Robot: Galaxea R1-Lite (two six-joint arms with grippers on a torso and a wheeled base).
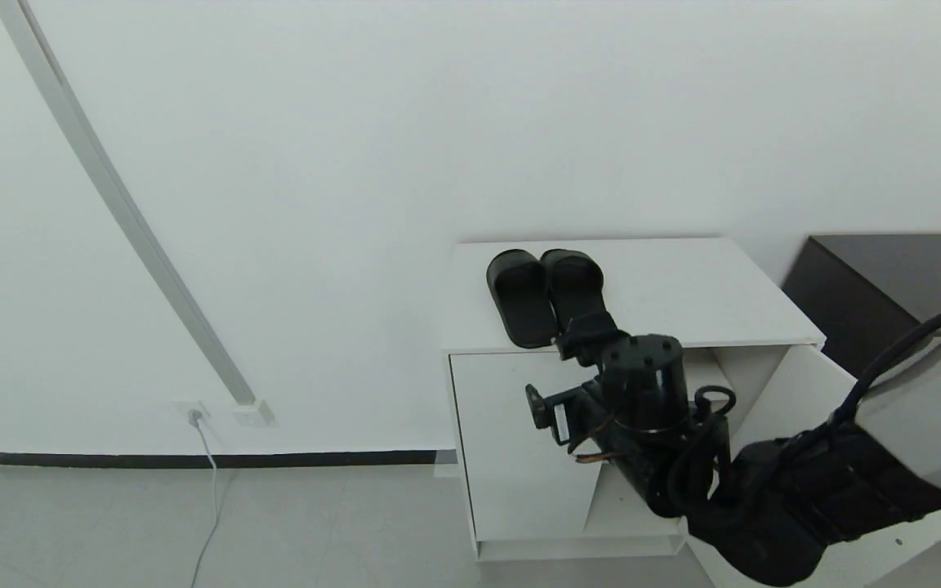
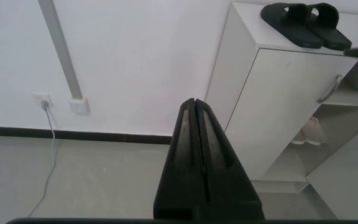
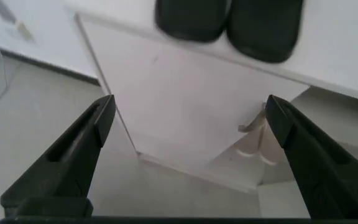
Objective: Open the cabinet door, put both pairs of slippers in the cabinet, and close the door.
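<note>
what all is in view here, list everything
black slippers: one pair, black, on top of the cabinet
pale slippers: one pair, off-white, on a shelf inside the cabinet
cabinet: one, white, against the wall, one side open
wall socket: one, white, low on the wall
cable: one, grey, plugged into the socket
wall strip: one, grey, slanting down the wall
dark furniture: one, black, right of the cabinet
left gripper: black, fingers shut, left of the cabinet
right gripper: black, fingers open, below the black slippers
</note>
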